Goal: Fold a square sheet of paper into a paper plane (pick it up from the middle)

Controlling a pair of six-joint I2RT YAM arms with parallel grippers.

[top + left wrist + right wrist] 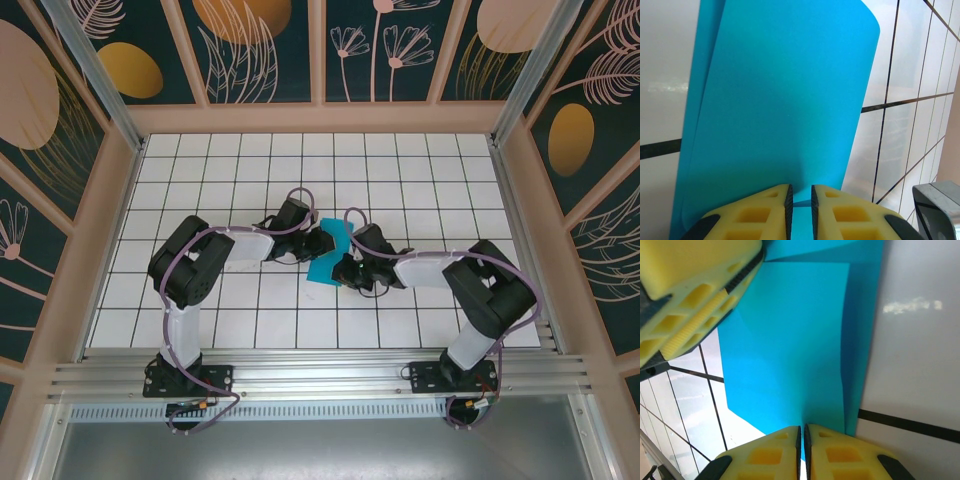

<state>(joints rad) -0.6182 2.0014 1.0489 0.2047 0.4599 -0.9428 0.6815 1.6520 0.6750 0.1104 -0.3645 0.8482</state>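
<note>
Just nearer than the table (200,330) middle: right gripper (802,432), almost closed, not yet nipping one edge of the square sheet of paper (790,340). Over the table middle: that teal sheet, doubled over into a loose curved flap, not pressed flat. Hard to tell whether lifted clear. Just beyond the table middle: left gripper (800,192), narrow, over the sheet, not pinching it. Judged early in the task: first half-fold under way. No sharp crease, nose corners or wings visible, so nearly all folding left.

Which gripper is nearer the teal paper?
Neither: both reach the thin teal-blue paper sheet, the left gripper from its left side, the right gripper from its right.
</note>
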